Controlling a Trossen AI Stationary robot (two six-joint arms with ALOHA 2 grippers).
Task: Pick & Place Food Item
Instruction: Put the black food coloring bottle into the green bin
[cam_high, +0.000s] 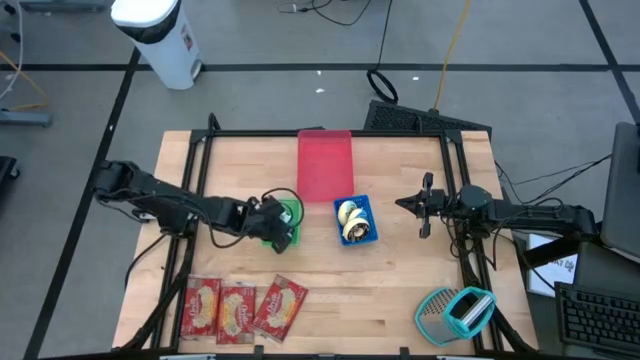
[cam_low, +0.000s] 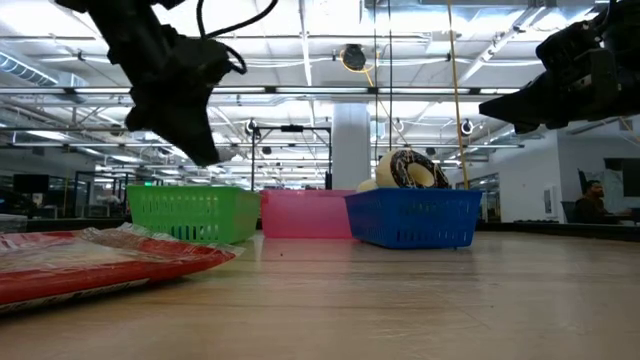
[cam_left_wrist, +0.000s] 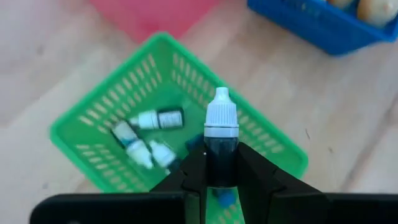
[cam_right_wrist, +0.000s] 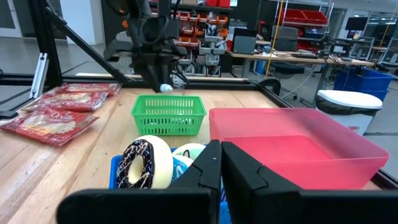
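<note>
My left gripper is shut on a small dark dropper bottle with a white cap, above the green basket. That basket stands on the table left of centre and holds several more small bottles. A blue basket beside it holds a chocolate doughnut and other food. Three red snack packets lie at the near left edge. My right gripper waits shut at the table's right, level, with nothing in it. My left gripper pinches the bottle's dark body between its two fingers. The white cap sticks out past the fingertips, along the fingers' line. The fingers slant down from the table's left. The bottle hangs clear, over the green basket.
A shallow red tray lies at the table's far middle, behind both baskets. A teal and grey object sits at the near right corner. Bare wood lies between the baskets and the near edge.
</note>
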